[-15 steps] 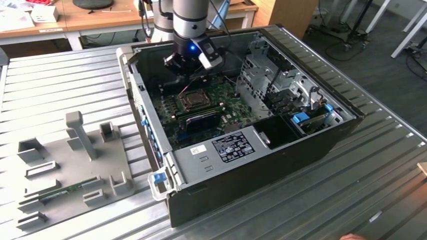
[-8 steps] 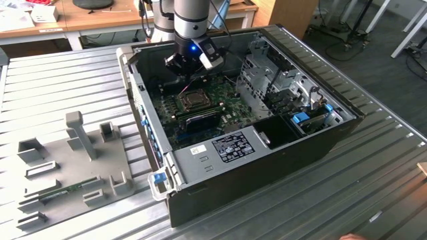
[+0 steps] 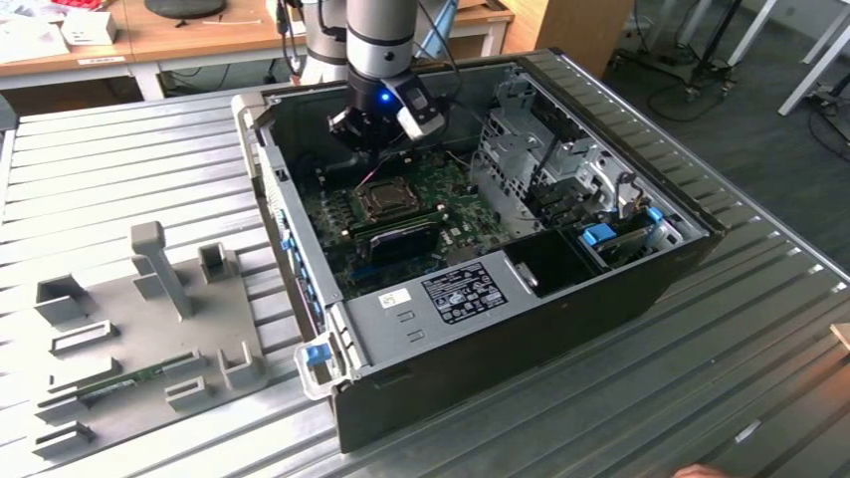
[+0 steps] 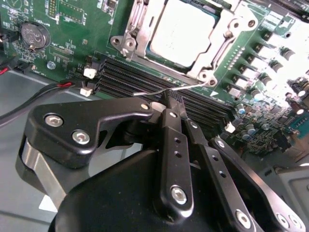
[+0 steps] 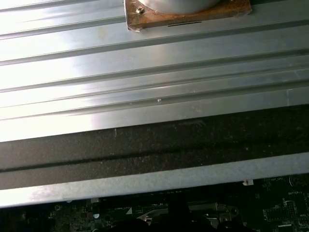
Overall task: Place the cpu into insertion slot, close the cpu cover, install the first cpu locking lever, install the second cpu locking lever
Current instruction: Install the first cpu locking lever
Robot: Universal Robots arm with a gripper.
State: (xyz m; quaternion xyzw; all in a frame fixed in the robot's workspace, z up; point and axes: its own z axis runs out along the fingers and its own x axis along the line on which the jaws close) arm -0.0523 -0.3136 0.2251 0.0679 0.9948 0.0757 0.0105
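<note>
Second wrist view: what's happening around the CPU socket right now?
The arm has its gripper down inside the open computer case, just over the green motherboard. The cpu sits under the cpu cover, which lies closed around it. The gripper's tips are together at a thin wire locking lever running beside the memory slots; whether they pinch it or only press it, I cannot tell.
</note>
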